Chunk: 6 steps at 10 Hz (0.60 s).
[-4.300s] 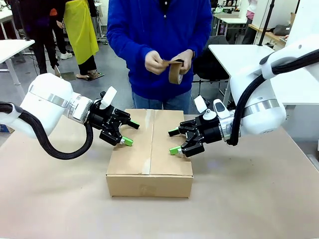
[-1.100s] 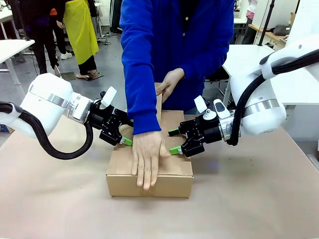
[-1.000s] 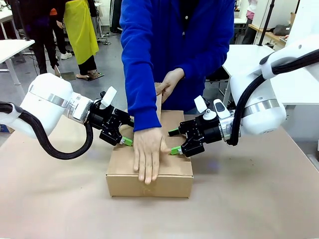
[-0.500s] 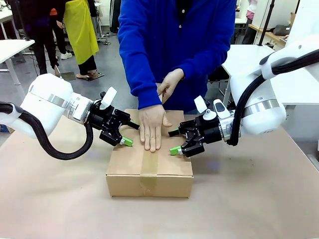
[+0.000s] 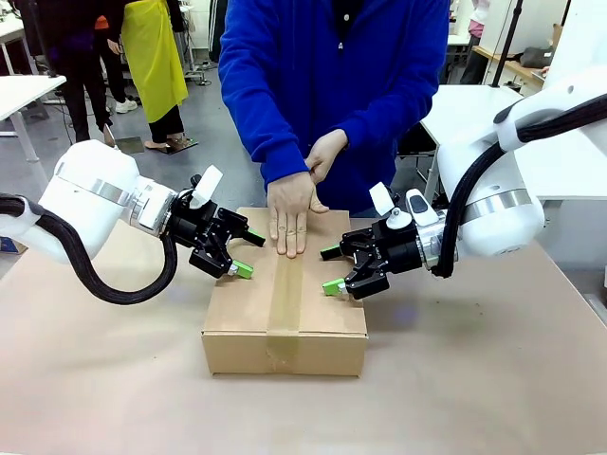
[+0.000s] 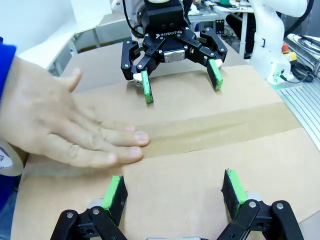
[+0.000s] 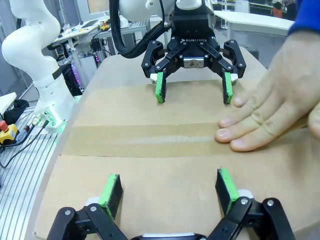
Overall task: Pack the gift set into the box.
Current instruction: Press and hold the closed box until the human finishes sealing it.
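The box [image 5: 322, 318] sits shut mid-table, a strip of brown tape [image 5: 283, 303] running along its top seam. A person's hand [image 5: 289, 216] presses flat on the tape at the far end. My left gripper [image 5: 248, 254] is open, its green fingertips on the left top flap. My right gripper [image 5: 330, 269] is open over the right flap. In the left wrist view my left gripper [image 6: 172, 192] faces the right gripper [image 6: 180, 82] across the tape, the hand [image 6: 60, 130] between them. The right wrist view shows my right gripper [image 7: 169, 189], the left gripper [image 7: 192, 90] and the hand [image 7: 270, 117]. The gift set is hidden.
The person in a blue sleeve stands at the far edge, the other hand [image 5: 325, 154] raised; a tape roll [image 6: 5, 160] shows by the wrist. The brown paper-covered table [image 5: 474, 379] has free room around the box. White tables [image 5: 446, 104] and people stand behind.
The person's hand has slid along the seam from the near edge to the far end, leaving brown tape laid down. Both grippers stayed in place, open.
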Available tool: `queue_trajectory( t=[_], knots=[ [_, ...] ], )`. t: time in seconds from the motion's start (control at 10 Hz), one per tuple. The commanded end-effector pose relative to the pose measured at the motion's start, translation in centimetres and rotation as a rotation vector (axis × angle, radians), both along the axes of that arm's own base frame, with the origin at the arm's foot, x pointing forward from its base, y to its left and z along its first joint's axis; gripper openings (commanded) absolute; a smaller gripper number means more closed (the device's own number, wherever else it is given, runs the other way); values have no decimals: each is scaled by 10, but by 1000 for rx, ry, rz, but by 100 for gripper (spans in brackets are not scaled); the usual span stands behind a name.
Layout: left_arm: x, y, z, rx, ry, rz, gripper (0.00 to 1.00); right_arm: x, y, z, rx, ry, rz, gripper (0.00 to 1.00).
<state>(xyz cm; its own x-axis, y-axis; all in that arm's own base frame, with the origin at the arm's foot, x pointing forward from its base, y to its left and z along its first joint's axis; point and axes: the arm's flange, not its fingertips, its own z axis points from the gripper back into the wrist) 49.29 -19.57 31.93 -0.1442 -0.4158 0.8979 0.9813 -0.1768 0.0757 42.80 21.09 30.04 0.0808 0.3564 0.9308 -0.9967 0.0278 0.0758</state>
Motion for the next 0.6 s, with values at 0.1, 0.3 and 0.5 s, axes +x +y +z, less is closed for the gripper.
queue_trajectory(
  t=[0.1, 0.3, 0.5],
  knots=[
    [0, 1, -1, -3, -3, -3, 100, -1, 0, -2, -2, 2, -5, 100],
    [0, 1, -1, -3, -3, -3, 100, -1, 0, -2, -2, 2, -5, 100],
    [0, 1, -1, -3, -3, -3, 100, -1, 0, -2, -2, 2, -5, 100]
  ],
)
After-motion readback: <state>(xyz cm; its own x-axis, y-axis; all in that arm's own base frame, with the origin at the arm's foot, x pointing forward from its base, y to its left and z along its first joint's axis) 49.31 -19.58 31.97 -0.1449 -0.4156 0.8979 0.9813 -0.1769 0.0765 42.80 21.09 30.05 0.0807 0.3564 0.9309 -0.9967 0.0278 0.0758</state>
